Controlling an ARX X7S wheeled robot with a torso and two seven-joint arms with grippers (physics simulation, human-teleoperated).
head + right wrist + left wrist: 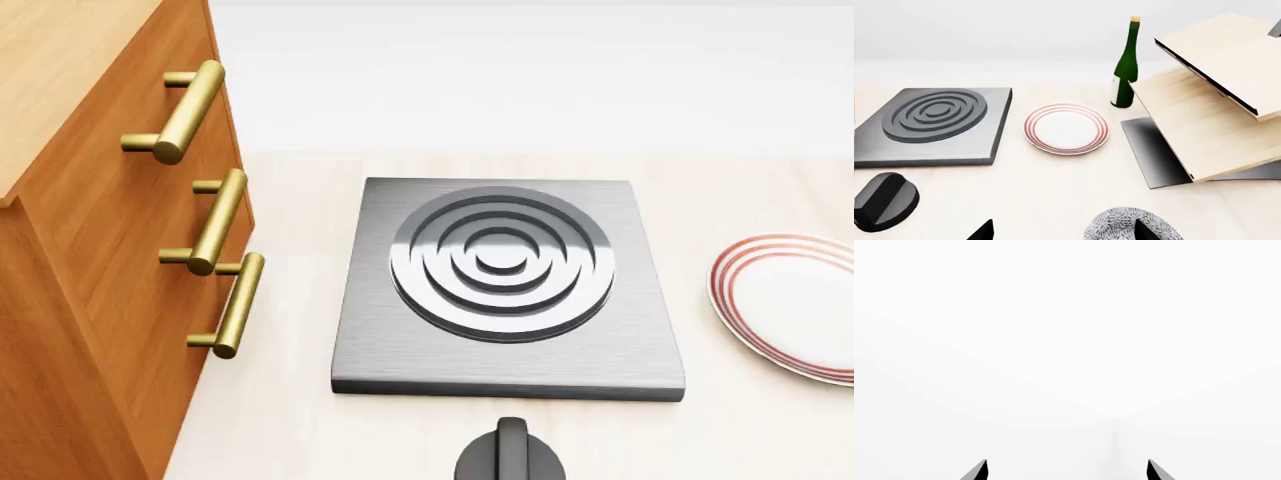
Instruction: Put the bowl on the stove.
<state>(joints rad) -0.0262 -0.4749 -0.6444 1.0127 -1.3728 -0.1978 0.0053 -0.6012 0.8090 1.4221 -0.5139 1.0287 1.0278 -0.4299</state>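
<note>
bowl (1133,225) sits on the counter low in the right wrist view, just beside the right gripper (1064,231), whose spread fingertips hold nothing. left gripper (1067,470) also spread, facing blank white. risks: clipping the knob (884,201) or plate (1066,128) en route to the stove (505,290); rim grasp may slip.

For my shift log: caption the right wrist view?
Open right gripper above patterned bowl; stove, plate, bottle beyond.
</note>
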